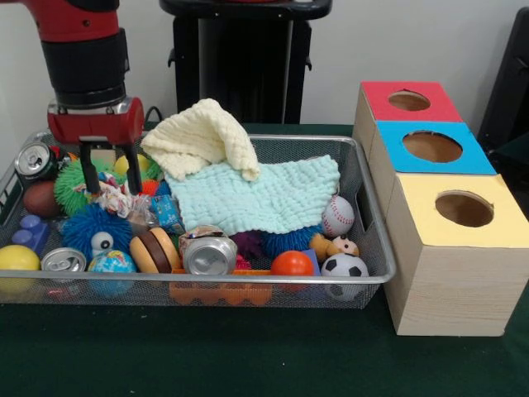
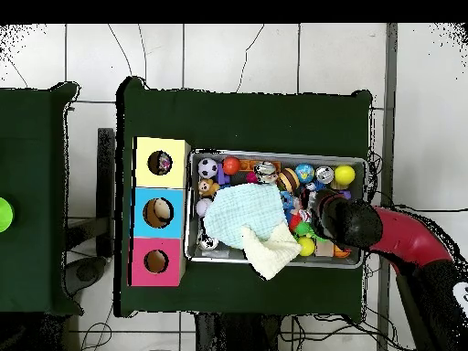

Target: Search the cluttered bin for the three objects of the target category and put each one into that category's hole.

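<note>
The bin point(image 1: 248, 282) is a silver wire-mesh basket full of toys; it also shows in the overhead view point(image 2: 274, 154). My gripper point(image 1: 110, 184) is open over its left end. Its two black fingers point(image 1: 88, 177) stand either side of a wrinkly confetti-patterned wad point(image 1: 116, 201), tips at the wad's top. The wad looks like a knotted rope. The hole point(image 1: 464, 208) with the yellow surround is in the nearest, largest wooden box. In the overhead view a small multicoloured piece lies inside that hole point(image 2: 160, 164). There my arm point(image 2: 347, 222) hides the gripper.
A pale yellow cloth point(image 1: 202, 136) and a mint cloth point(image 1: 269, 196) cover the bin's middle. Cans point(image 1: 211, 255), a fuzzy blue ball point(image 1: 92, 229), a green spiky ball point(image 1: 73, 185) and other balls crowd the gripper. The blue hole point(image 1: 431, 146) and red hole point(image 1: 408, 100) lie behind the yellow one.
</note>
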Robot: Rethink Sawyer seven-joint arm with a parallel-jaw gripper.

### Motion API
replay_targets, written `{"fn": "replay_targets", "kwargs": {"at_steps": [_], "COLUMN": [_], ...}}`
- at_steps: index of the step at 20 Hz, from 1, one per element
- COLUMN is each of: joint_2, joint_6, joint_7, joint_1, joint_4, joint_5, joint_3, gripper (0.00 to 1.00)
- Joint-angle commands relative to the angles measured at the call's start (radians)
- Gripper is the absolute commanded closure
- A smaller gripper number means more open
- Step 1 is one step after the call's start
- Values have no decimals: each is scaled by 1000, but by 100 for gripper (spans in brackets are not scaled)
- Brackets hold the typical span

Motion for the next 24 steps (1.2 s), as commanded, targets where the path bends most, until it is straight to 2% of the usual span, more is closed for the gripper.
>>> {"fn": "replay_targets", "kwargs": {"at_steps": [1, 8, 24], "joint_2": [88, 112, 156], "joint_6": [-35, -75, -2], "joint_7": [-138, -92, -135], "joint_1": [-4, -1, -10], "joint_4": [-63, -61, -101], "joint_5": [-103, -145, -144], "joint_3": [82, 69, 98], "gripper": [0, 0, 0]}}
